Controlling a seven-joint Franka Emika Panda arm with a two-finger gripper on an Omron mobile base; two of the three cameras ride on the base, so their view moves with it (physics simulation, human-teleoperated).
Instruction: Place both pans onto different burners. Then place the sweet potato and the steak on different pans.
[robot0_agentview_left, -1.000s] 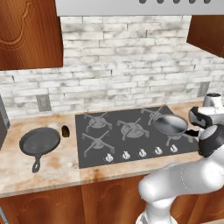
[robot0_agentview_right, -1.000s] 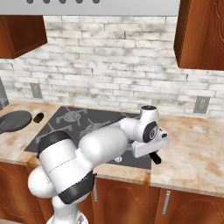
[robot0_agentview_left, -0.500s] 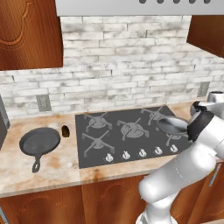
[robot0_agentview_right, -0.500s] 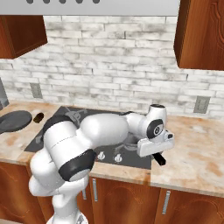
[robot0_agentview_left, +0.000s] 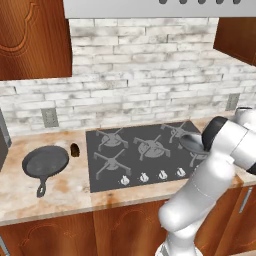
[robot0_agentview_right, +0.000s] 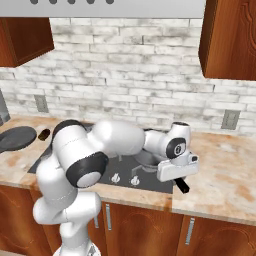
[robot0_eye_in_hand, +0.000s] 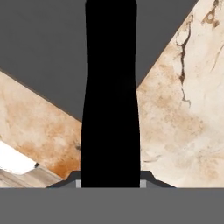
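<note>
So the gripper (robot0_agentview_right: 176, 172) is clamped on the steel pan's long black handle (robot0_eye_in_hand: 111, 94), bowl (robot0_agentview_left: 192, 143) over the cooktop's right burners, handle axis running straight out from the fingers toward the counter edge.

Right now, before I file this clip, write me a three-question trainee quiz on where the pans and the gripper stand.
1. True or false: the black skillet sits on a burner.
2. What is the gripper closed on? A) the steel pan's handle B) the sweet potato C) a cooktop knob
3. Fill in: the steel pan is over the ____ side of the cooktop in the left base view.

Key
1. False: it lies on the counter, left of the cooktop.
2. A: the hand view shows the black handle running up from between the fingertips.
3. right
</note>
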